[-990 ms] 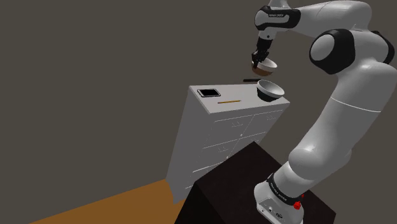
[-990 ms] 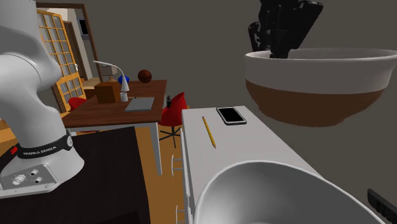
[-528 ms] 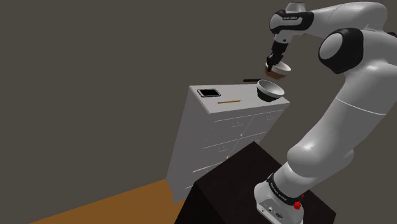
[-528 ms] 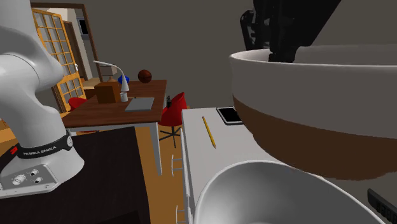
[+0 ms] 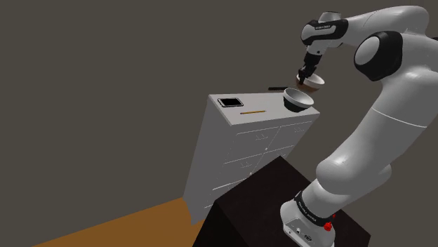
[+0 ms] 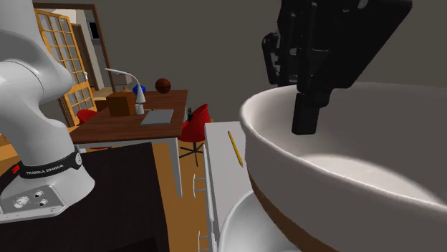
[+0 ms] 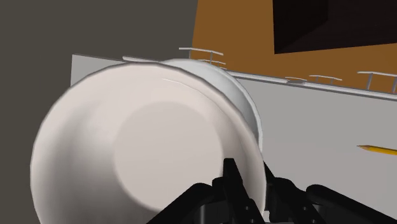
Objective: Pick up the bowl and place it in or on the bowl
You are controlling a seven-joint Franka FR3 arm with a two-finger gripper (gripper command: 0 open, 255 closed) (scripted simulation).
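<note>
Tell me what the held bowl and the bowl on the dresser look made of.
Held bowl: likely glazed ceramic; smooth white inside with soft sheen, brown lower band outside. Dresser bowl: smooth grey-white inside, black lower part outside, no telling texture; could be ceramic or plastic.

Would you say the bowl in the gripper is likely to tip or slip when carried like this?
Probably rigid: the bowl looks thick-walled and round. The gripper pinches just one spot on its rim, so it may tilt or swing. Its smooth, glossy wall could slip in that narrow hold.
</note>
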